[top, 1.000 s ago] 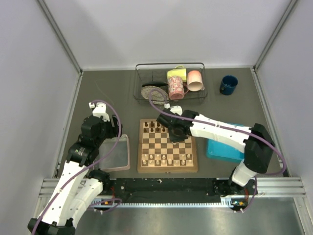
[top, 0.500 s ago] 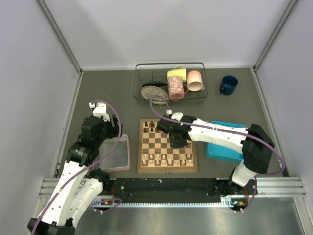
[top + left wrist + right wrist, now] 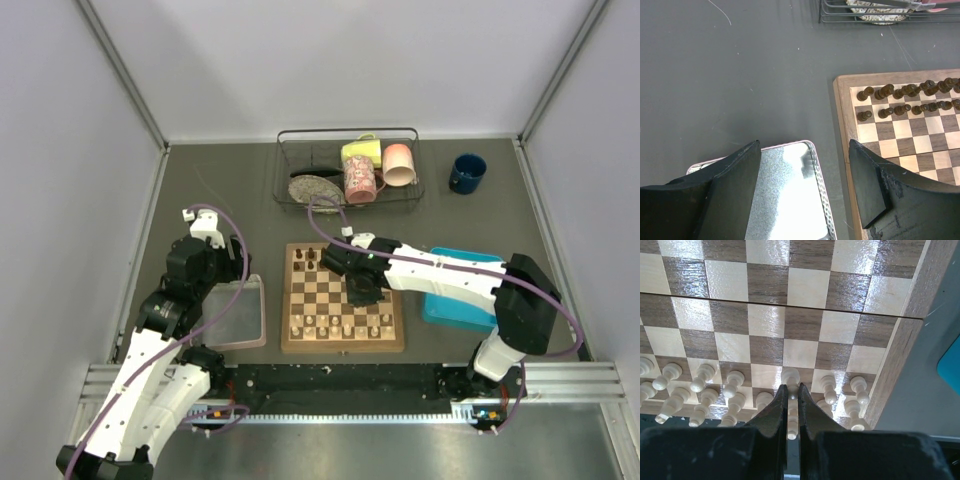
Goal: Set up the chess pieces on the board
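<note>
Our right gripper (image 3: 791, 388) pinches a tiny pale cream wooden pawn (image 3: 790, 376) over the checked wooden board (image 3: 790, 315), bottom centre; left gripper (image 3: 805, 150) sits open.

The left arm (image 3: 150, 350) is being held bent at the elbow on the left side, and the left gripper (image 3: 805, 144) is being pointed down and forward with its jaws standing wide apart. The right arm (image 3: 450, 275) is being stretched low to the left, wrist angled downward. The right gripper (image 3: 791, 388) is being held closed, its fingers (image 3: 771, 412) being pressed on a pale chess piece (image 3: 790, 376).
</note>
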Controlling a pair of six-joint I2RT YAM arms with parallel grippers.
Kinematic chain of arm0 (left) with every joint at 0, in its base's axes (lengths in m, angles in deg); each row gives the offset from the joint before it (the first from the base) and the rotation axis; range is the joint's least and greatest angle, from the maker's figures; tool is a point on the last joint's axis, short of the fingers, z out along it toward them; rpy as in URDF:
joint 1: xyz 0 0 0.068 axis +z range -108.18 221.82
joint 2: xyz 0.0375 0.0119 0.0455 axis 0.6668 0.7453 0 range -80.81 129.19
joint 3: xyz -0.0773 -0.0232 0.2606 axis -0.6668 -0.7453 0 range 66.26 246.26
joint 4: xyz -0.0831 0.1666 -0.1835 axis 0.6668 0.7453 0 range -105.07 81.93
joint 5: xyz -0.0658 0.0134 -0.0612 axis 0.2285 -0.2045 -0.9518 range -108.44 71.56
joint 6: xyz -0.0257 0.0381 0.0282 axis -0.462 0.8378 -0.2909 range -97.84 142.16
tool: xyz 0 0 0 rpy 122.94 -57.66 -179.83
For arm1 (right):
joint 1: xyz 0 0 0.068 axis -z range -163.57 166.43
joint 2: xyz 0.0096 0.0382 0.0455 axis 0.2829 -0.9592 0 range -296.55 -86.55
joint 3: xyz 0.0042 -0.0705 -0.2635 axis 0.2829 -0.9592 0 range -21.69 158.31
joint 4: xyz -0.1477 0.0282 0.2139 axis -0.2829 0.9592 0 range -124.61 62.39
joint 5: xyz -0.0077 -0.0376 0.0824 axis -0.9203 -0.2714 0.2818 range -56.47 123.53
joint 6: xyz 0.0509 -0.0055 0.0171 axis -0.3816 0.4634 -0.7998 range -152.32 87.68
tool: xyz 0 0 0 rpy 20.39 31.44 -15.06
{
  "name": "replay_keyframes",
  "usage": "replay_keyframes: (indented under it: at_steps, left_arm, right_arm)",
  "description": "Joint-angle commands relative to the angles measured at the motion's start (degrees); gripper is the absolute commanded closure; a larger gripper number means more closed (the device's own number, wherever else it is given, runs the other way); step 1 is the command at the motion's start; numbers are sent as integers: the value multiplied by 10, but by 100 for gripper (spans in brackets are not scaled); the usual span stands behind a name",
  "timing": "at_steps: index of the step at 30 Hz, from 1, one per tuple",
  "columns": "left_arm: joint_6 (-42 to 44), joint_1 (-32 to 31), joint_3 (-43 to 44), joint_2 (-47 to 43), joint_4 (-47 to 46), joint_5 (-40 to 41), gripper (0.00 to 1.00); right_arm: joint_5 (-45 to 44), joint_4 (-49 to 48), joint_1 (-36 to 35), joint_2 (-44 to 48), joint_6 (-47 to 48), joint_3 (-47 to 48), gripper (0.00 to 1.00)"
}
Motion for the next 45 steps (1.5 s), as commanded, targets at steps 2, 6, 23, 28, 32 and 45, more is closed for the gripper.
replay_keyframes:
  at_steps: [2, 6, 23, 28, 32, 45]
  left_arm:
    - [4, -2, -3, 2, -30, -7, 25]
    - [4, -2, -3, 0, -30, -5, 25]
    - [4, -3, -3, -1, -30, -5, 25]
    - [4, -3, -3, -2, -30, -4, 25]
    - [4, -3, -3, -2, -30, -5, 25]
    - [4, -3, -3, 0, -30, -4, 25]
  right_arm:
    - [5, 8, -9, -1, -15, -4, 100]
    - [10, 8, -12, 4, -18, -15, 100]
    - [31, 8, -22, 3, -18, -28, 100]
    - [34, 8, -23, -1, -16, -29, 100]
    - [28, 8, -23, -4, -18, -26, 100]
    - [5, 8, -24, -10, -40, -27, 100]
